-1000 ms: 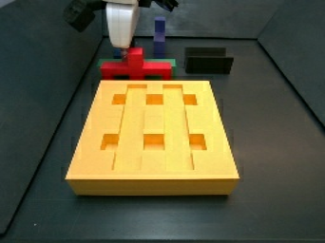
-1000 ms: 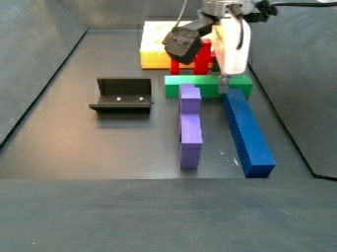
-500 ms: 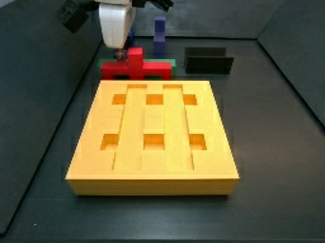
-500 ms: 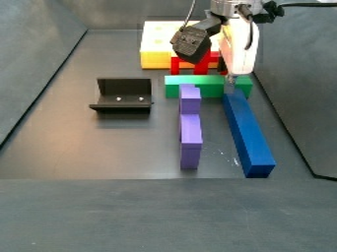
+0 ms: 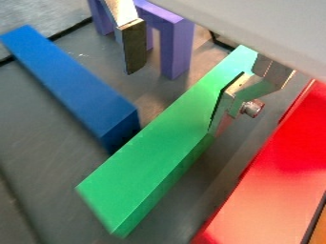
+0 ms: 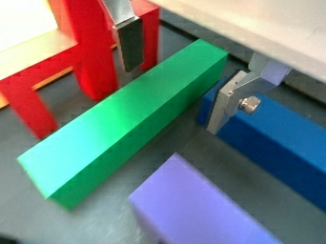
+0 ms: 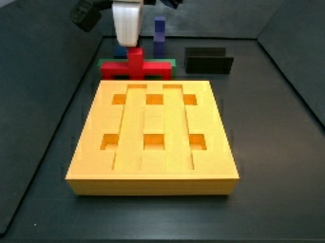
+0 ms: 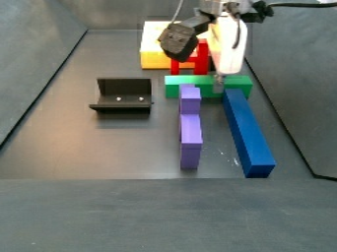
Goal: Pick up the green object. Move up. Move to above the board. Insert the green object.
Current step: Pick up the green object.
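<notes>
Wrist views both showing the green object lying flat on the dark floor, directly beneath the end effector, long axis running crosswise between the two silver fingers. One finger hanging above and beyond the far long side of the bar, apart from it; the opposite finger low against the near long side, contact or a hair's gap impossible to tell. Jaws spread wider than the bar's short width, nothing gripped, pads not yet pressing.

Same straddle seen in a wrist view from the reverse side: green object between the red cross-shaped piece and the blue bar, purple bar nosing in at the lower edge of the frame.

Side view placing the end effector in the upper middle of the frame, over the green object, with the board just behind. Opposite side view giving the board large in the centre, end effector at upper left above the red piece.

Judged: short descent, then closing across the narrow width; long axis square to the closing direction, well suited to a grasp
</notes>
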Controlling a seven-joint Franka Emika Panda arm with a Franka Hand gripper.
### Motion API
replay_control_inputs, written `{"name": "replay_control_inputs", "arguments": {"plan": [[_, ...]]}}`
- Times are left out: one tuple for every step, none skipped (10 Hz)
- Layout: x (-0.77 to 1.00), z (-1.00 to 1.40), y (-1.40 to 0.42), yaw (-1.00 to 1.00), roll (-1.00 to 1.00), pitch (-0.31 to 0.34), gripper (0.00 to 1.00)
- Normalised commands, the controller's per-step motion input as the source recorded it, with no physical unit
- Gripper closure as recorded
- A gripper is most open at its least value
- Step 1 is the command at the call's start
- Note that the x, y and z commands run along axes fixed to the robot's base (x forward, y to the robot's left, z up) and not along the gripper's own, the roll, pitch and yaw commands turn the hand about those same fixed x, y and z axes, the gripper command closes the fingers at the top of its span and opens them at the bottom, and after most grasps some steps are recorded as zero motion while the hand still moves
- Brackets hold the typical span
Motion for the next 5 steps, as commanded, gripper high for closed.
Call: {"name": "replay_control_inputs", "arguments": {"plan": [[0.3,0.0,-0.09,0.12,-0.09,0.0,0.0],[0.27,0.0,-0.06,0.12,-0.08,0.0,0.0],[0.3,0.0,-0.07,0.11,-0.09,0.0,0.0],[0.42,-0.01,-0.07,0.15,-0.11,0.011,0.0],[0.41,-0.04,-0.05,0.15,-0.11,0.021,0.0]]}}
